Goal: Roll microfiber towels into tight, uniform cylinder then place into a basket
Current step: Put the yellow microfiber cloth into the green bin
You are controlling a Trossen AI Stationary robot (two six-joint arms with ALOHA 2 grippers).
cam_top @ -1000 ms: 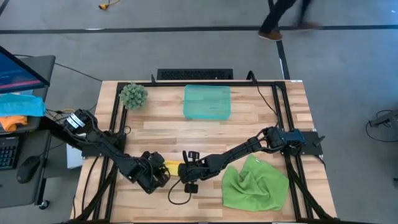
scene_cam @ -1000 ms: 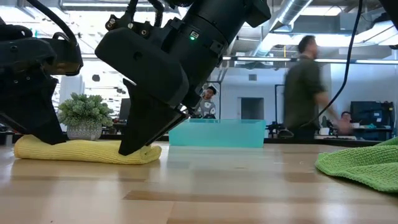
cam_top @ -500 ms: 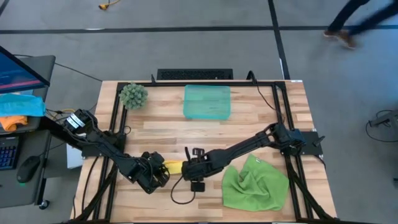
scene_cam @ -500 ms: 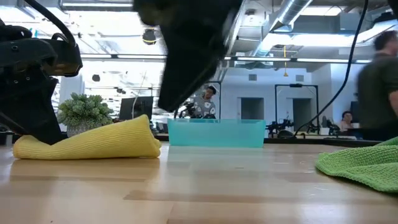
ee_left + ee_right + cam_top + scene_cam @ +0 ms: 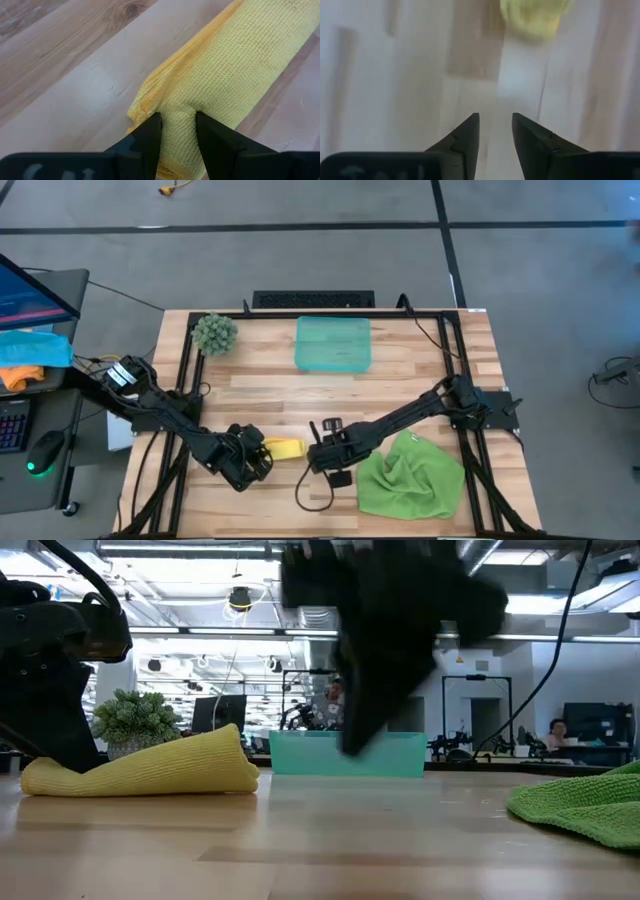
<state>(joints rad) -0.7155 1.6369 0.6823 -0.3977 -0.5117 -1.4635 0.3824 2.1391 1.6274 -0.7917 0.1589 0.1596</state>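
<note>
Pinching one end of the yellow towel [image 5: 235, 55], the left gripper [image 5: 177, 120] has its fingers closed narrowly on a fold of cloth at the near left of the tabletop [image 5: 260, 385]. The roll lies flat, its free right end resting loose. Since only one end is held, lifting could let the roll sag and unwind, spoiling the cylinder. Just right of it, the right gripper [image 5: 495, 125] hovers empty, fingers a narrow way apart, the yellow end ahead of it. A low or off-line approach there could nudge the roll open. Far and centre sits the basket [image 5: 333, 343], well apart, a long carry. The green towel [image 5: 410, 475] lies crumpled, unrolled, at the near right.
</note>
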